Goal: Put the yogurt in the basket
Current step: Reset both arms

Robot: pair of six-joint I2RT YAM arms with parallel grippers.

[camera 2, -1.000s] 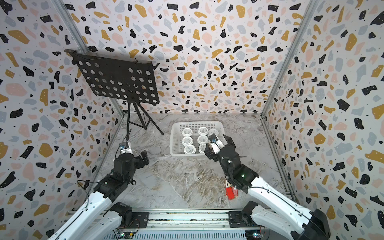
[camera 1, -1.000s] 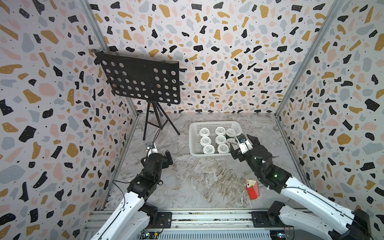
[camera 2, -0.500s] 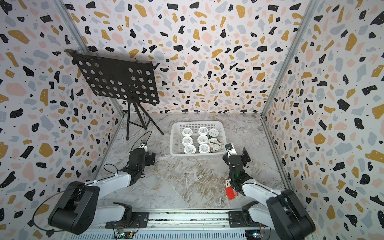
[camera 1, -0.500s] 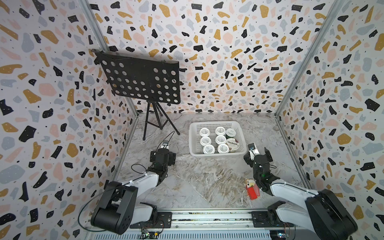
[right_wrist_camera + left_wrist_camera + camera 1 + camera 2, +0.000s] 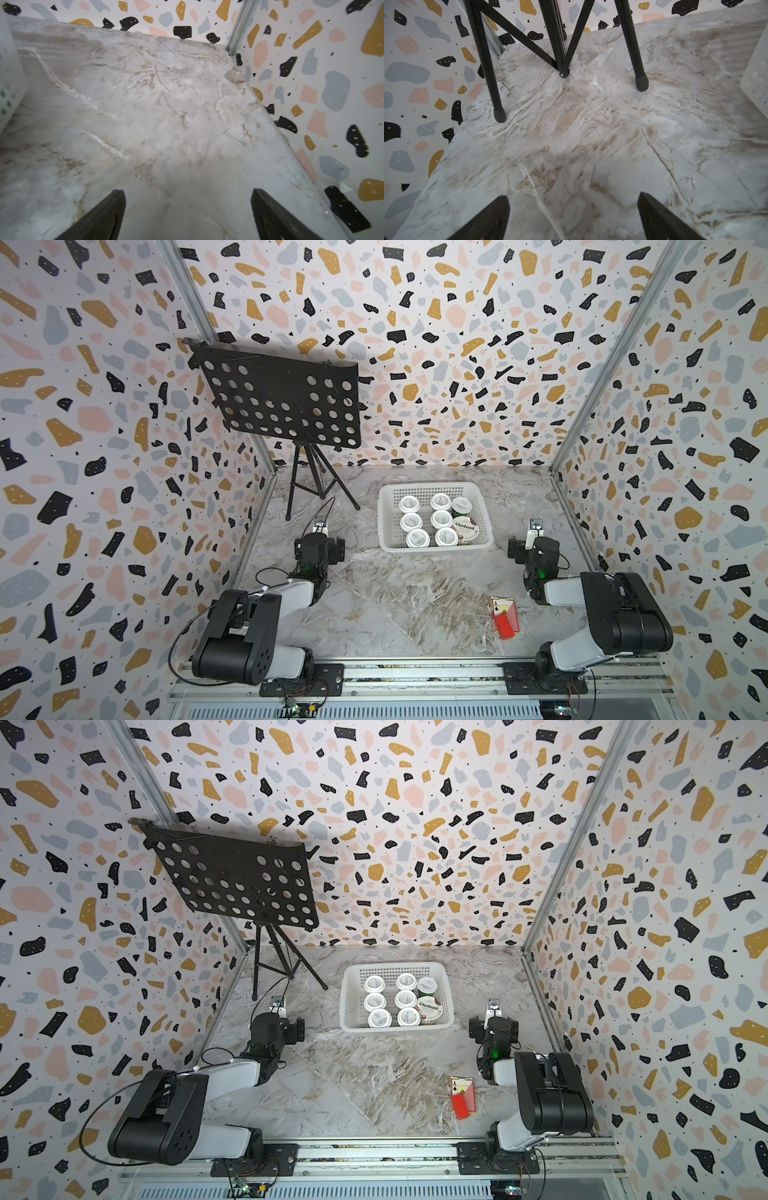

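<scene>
The marble worktop [image 5: 415, 605] carries a black music stand [image 5: 282, 402] in its far-left corner, w/ the left arm [image 5: 286, 593] and right arm [image 5: 561, 597] folded low at either side. The white basket [image 5: 388, 531] sits toward the far side, btwn the two arms and apart from both. A red card box [image 5: 505, 616] lies near the front, close to the right arm; it's not part of the job. All the yogurt [image 5: 441, 519] is inside the basket: eight cups packed in rows, incl. the wider Chobani cup [image 5: 465, 527] in the near-right corner. The left gripper [image 5: 573, 197] is spread wide over bare marble w/ nothing btwn its jaws; the right gripper [image 5: 187, 191] likewise gapes, empty. The task looks done, so the risk is prob. any extra motion. A left-arm swing could clip a tripod leg [image 5: 629, 41], which stands close ahead, and tip the stand toward the basket. A right-arm reach could bump the basket wall or grab the card box by mistake.
</scene>
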